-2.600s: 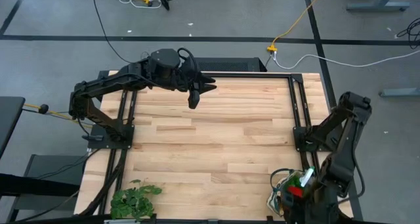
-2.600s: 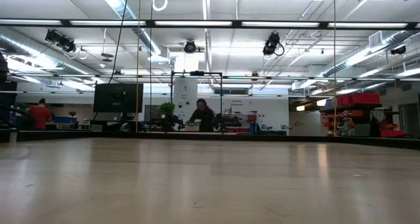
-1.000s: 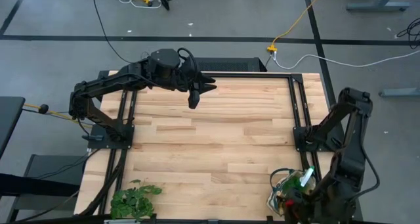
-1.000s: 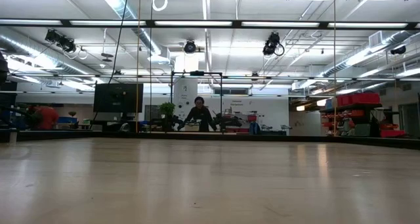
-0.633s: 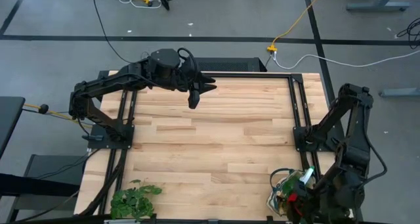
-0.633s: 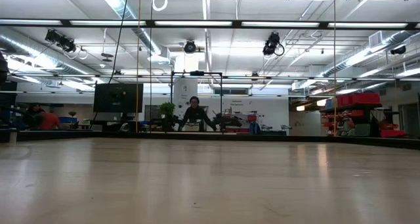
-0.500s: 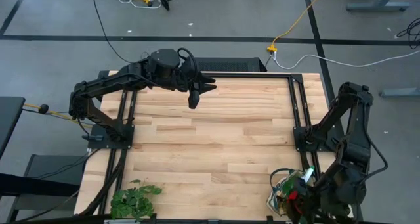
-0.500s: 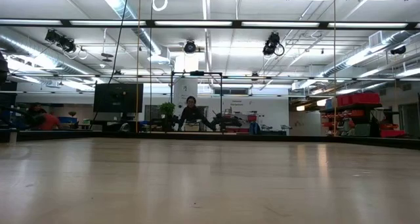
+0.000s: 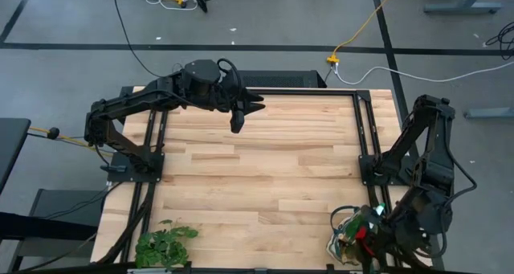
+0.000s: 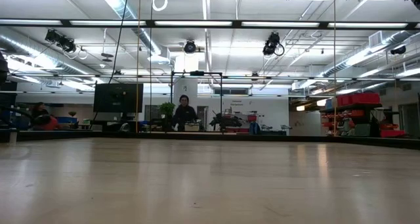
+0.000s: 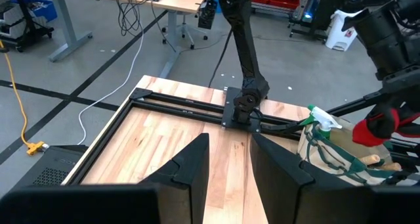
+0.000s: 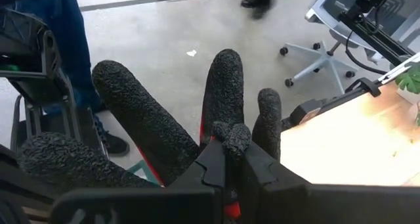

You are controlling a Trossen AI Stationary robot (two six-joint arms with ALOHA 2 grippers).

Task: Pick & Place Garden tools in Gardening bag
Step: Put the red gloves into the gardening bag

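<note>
Right fingers pinch red glove over gardening bag

Gardening bag at table near-right corner, plant bunch near-left, spray bottle in bag

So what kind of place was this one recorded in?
Probably a large robotics lab or workshop. The low view shows an open hall with exposed ceiling ducts and a monitor. Cables run across the concrete floor, and the butcher-block table carries two arms.

No readable text — none on anything
</note>
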